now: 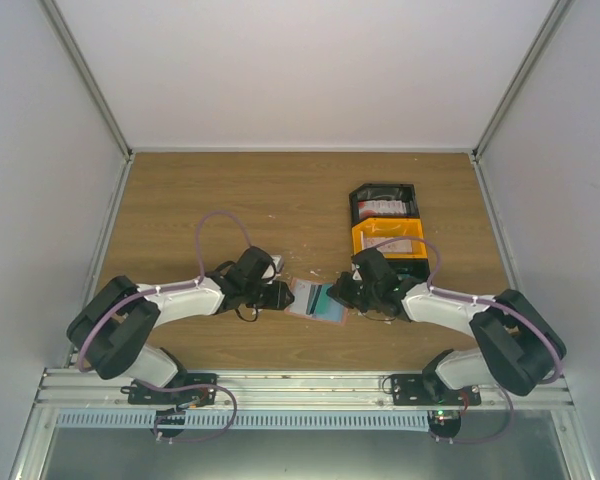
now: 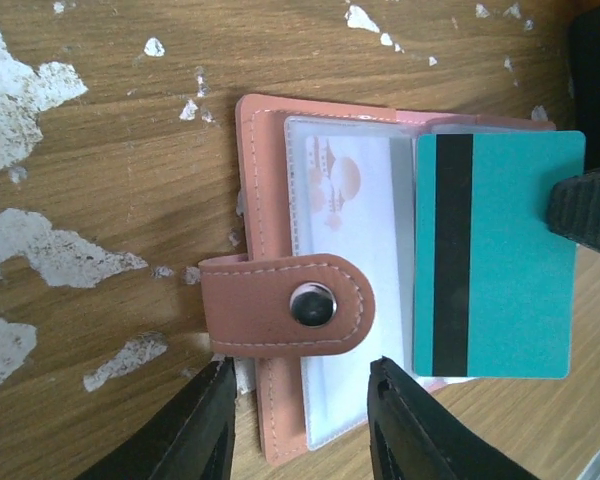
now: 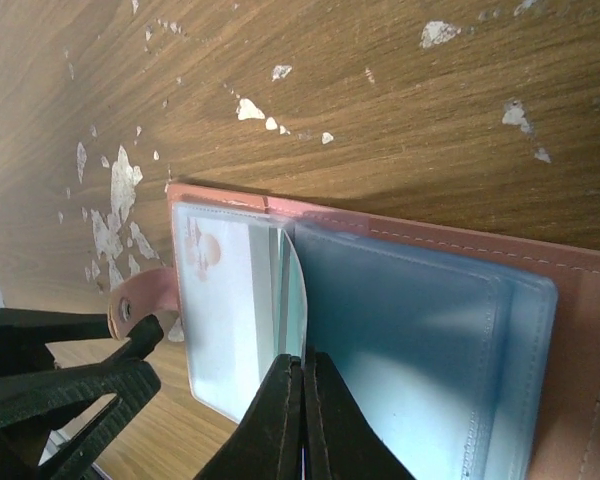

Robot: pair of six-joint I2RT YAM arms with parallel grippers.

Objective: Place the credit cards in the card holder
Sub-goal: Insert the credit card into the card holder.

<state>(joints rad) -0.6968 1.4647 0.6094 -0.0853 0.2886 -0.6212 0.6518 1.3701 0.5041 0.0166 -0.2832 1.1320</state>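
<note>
**White Shells, Black Joints, Purple Cabling**

The left arm [image 1: 180,298] and right arm [image 1: 448,303] are showing white link shells between bulky black joint housings. Thin purple cables [image 1: 218,213] are looping along both. Black base plates [image 1: 170,392] are sitting at lower frame. The left gripper [image 2: 300,372] and right gripper [image 3: 302,362] are showing matte black, tapered fingers.

Overhead; wrist close-ups sharing card holder [image 2: 270,300]

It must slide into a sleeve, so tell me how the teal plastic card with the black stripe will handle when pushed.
The teal plastic card is likely stiff: pinched at one edge only by the right gripper, it shows no sag. Thin and smooth, it might slip in that pinch. The clear plastic sleeve looks floppy and may buckle.
</note>
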